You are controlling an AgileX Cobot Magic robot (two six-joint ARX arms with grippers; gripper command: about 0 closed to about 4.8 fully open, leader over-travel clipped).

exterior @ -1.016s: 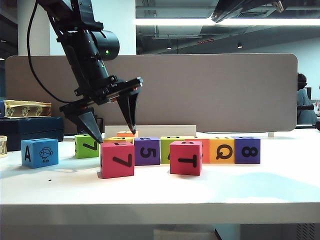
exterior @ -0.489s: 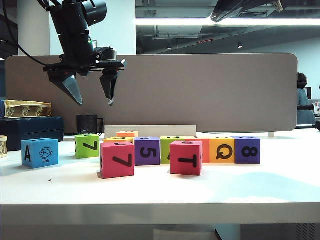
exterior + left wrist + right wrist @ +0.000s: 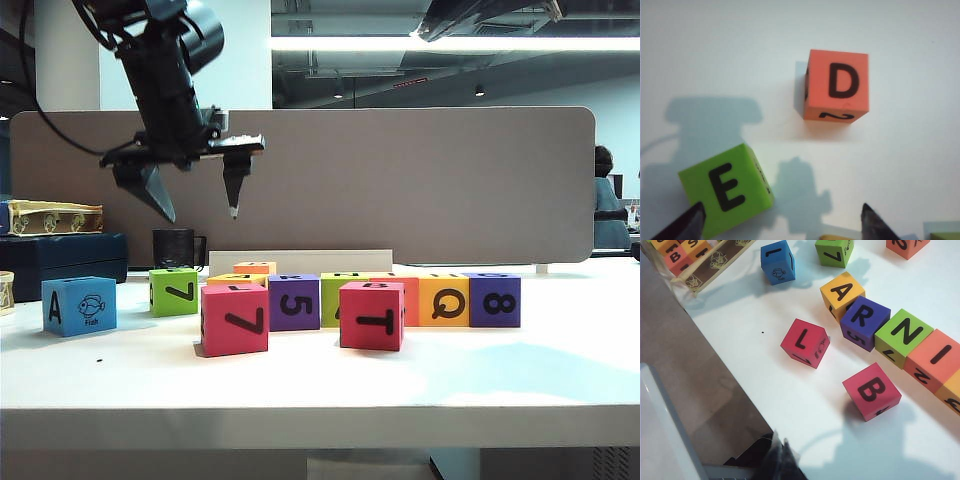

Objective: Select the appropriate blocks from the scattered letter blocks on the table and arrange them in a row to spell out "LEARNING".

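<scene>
My left gripper (image 3: pixel 201 216) hangs open and empty high above the left of the table (image 3: pixel 320 400). Its wrist view shows its fingertips (image 3: pixel 781 227) wide apart above a green E block (image 3: pixel 725 187), with an orange D block (image 3: pixel 837 86) farther off. In the right wrist view a yellow A (image 3: pixel 842 293), purple R (image 3: pixel 864 321), green N (image 3: pixel 903 336) and orange I (image 3: pixel 935 359) form a row. A red L block (image 3: pixel 805 342) and a red B block (image 3: pixel 871 391) lie loose in front of it. My right gripper (image 3: pixel 781 460) is shut on nothing at the table's front edge.
A blue block (image 3: pixel 79 305) and a green block (image 3: pixel 174 291) sit at the left. A dark blue box (image 3: pixel 65 258) carrying a yellow tray (image 3: pixel 55 217), and a black mug (image 3: pixel 176 247), stand at the back left. A grey-brown partition (image 3: pixel 420 180) closes the back.
My left gripper has risen from just above the blocks near the red one at the front to high over the table, still open and empty. No block has moved.
</scene>
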